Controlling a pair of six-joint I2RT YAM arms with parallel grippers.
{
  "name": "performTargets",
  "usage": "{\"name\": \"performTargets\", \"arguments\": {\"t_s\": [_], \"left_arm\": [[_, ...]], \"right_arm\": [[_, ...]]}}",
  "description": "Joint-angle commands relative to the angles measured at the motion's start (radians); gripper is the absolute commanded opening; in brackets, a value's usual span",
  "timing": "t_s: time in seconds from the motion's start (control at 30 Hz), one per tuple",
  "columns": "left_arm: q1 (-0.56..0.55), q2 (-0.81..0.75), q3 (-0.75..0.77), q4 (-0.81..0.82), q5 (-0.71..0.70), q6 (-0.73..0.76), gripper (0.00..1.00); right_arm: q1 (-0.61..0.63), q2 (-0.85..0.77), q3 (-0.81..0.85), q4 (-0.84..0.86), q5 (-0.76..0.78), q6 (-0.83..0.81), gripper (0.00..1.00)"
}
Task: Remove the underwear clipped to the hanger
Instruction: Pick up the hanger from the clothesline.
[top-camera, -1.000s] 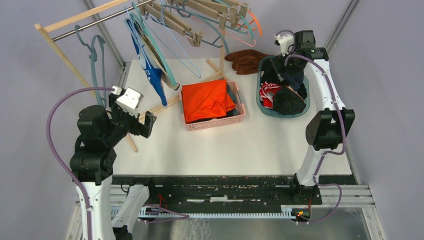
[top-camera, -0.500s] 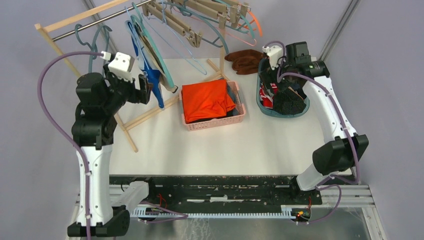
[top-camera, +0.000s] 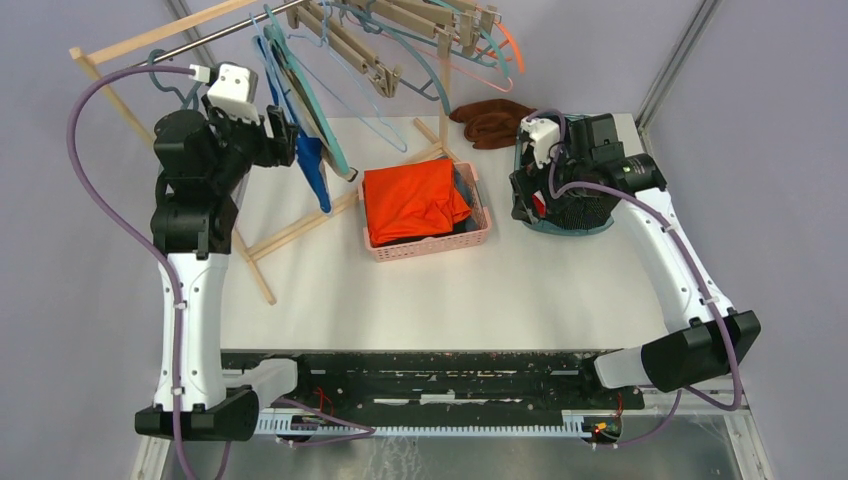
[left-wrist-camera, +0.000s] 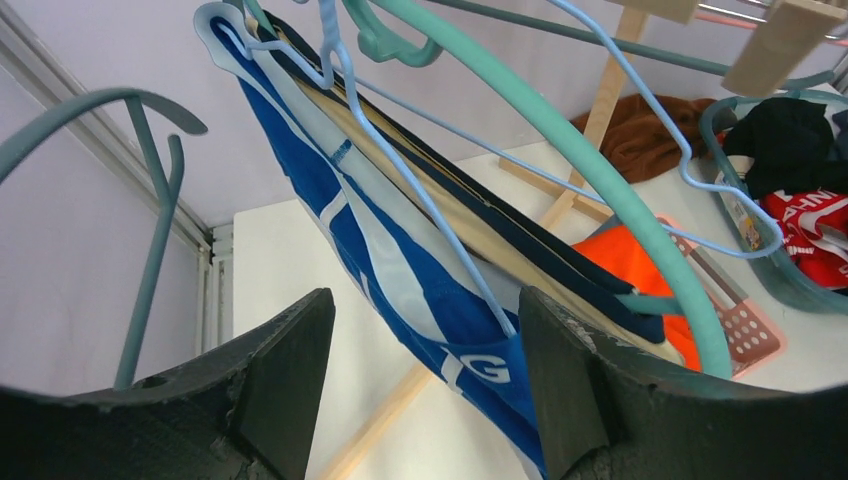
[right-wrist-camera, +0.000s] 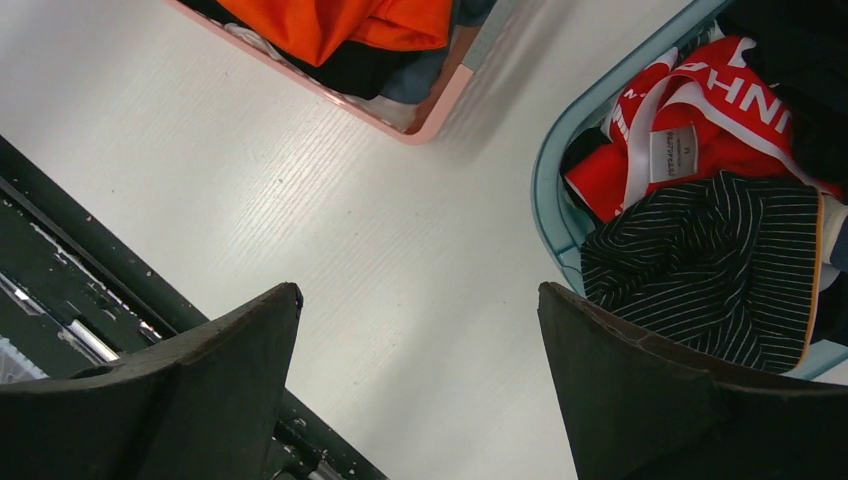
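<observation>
**Item:** underwear (left-wrist-camera: 400, 290), three briefs hanging together on light-blue and teal hangers (left-wrist-camera: 610, 200) from the rack rail (top-camera: 190, 40), at the far left of the table (right-wrist-camera: 300, 200).

**Appearance:** The nearest brief is royal blue with pale bands and a white letter G near its lower end. A beige brief (left-wrist-camera: 440, 200) lies flat behind it, and a dark navy one (left-wrist-camera: 520, 235) behind that. All three hang slanted, pressed close. The clips themselves cannot be made out.

**Handling (judged):** Light, soft and limp. The cloth should fold and slide under the fingers, and it may drag the hanger along rather than come free. The free lower edge of the blue brief, well below the hanger bar, looks the best place to hold, followed by a steady downward pull.

**Tools:** The left gripper (left-wrist-camera: 425, 330) has its jaws apart just short of the blue brief, with no pinch seen. The right gripper (right-wrist-camera: 418, 300) is spread wide and empty, over bare table between the pink basket (right-wrist-camera: 420, 125) and the teal tub (right-wrist-camera: 550, 200) of clothes.
</observation>
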Motion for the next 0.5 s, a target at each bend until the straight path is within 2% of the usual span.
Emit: {"name": "performTargets", "arguments": {"t_s": [0.0, 0.17, 0.4, 0.47], "left_arm": [[-0.002, 0.054, 0.061, 0.081, -0.029, -0.06, 0.74], [-0.003, 0.098, 0.101, 0.08, -0.036, -0.06, 0.73], [-0.003, 0.084, 0.087, 0.083, -0.104, -0.018, 0.57], [-0.003, 0.081, 0.074, 0.084, -0.135, -0.003, 0.55]], "right_arm": [[0.004, -0.026, -0.015, 0.062, -0.041, 0.021, 0.97], [0.007, -0.002, -0.03, 0.069, -0.044, 0.011, 0.96], [0.016, 0.021, -0.044, 0.068, -0.04, -0.006, 0.96], [0.02, 0.023, -0.047, 0.067, -0.035, -0.011, 0.96]]}}
